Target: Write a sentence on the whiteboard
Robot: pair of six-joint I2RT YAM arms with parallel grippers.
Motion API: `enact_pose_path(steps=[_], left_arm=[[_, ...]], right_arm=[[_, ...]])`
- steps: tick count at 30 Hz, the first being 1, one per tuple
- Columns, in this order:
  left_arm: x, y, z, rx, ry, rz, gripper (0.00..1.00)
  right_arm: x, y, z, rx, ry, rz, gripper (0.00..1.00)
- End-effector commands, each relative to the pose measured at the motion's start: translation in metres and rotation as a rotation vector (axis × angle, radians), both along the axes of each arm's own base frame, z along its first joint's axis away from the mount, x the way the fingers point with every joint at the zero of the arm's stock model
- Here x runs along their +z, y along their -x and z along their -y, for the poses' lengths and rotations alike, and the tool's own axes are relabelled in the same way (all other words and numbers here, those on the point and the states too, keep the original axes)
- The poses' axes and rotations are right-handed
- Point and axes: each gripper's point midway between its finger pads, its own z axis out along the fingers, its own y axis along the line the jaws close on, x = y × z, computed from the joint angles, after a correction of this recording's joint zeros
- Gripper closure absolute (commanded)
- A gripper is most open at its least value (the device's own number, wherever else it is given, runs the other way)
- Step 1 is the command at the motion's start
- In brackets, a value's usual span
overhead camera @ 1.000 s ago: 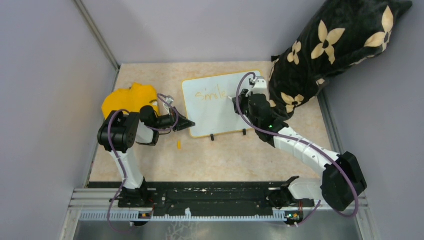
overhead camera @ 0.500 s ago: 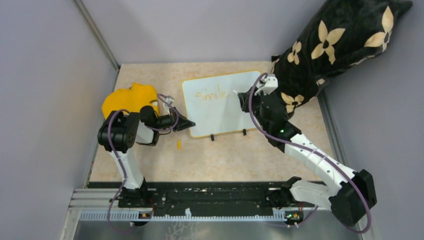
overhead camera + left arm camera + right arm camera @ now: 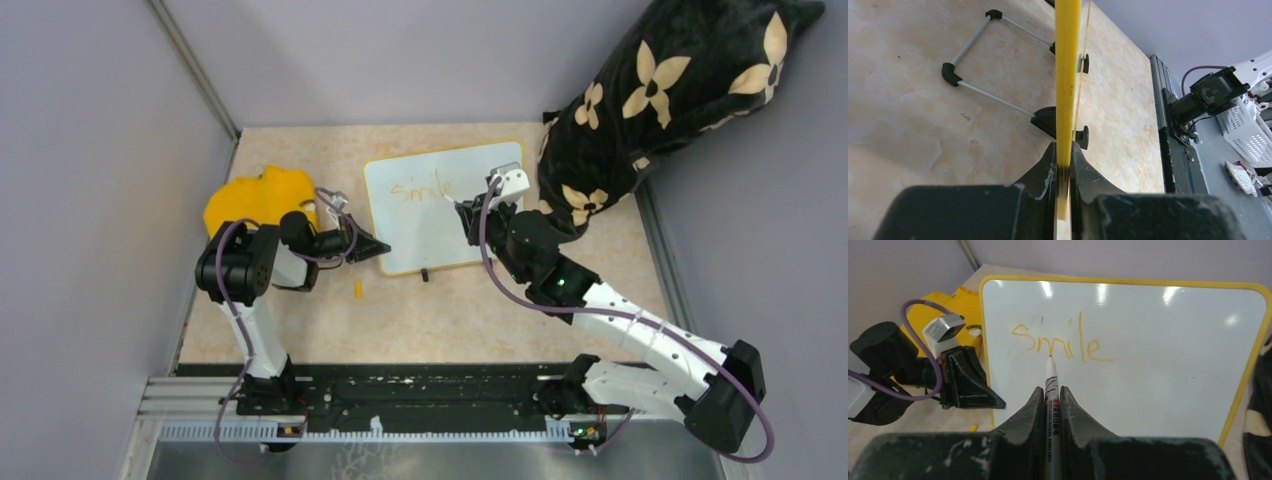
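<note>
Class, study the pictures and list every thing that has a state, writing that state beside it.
whiteboard: standing propped, left edge clamped.
sentence: unfinished, only "Smile" written.
marker: uncapped, gripped, tip at the "m".
left gripper: shut on the whiteboard.
right gripper: shut on the marker.
cloth: crumpled, lying left of the whiteboard.

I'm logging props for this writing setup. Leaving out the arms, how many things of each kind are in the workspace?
whiteboard: 1
marker: 1
yellow cloth: 1
black floral cushion: 1
small orange piece: 1
Total: 5
</note>
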Motion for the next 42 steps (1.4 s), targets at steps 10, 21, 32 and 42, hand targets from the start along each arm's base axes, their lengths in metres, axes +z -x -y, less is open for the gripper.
enact_pose_path(steps=[10,21,32,42], left_arm=[[-0.015,-0.004,-0.001,0.02,-0.02,-0.031,1.0],[-0.015,-0.004,-0.001,0.02,-0.02,-0.034,1.0],[-0.015,-0.004,-0.001,0.023,-0.021,-0.032,1.0],[-0.015,-0.004,-0.001,0.023,-0.021,-0.032,1.0]], right_arm=[[-0.01,-0.017,0.027,-0.18,-0.026,0.01,1.0],[-0.023,-0.028,0.05,-0.248,-0.071,-0.031,1.0],[-0.03,-0.043,0.047,-0.287,-0.105,-0.051,1.0],[-0.036,-0.062,0.039,-0.301,-0.132,-0.068,1.0]])
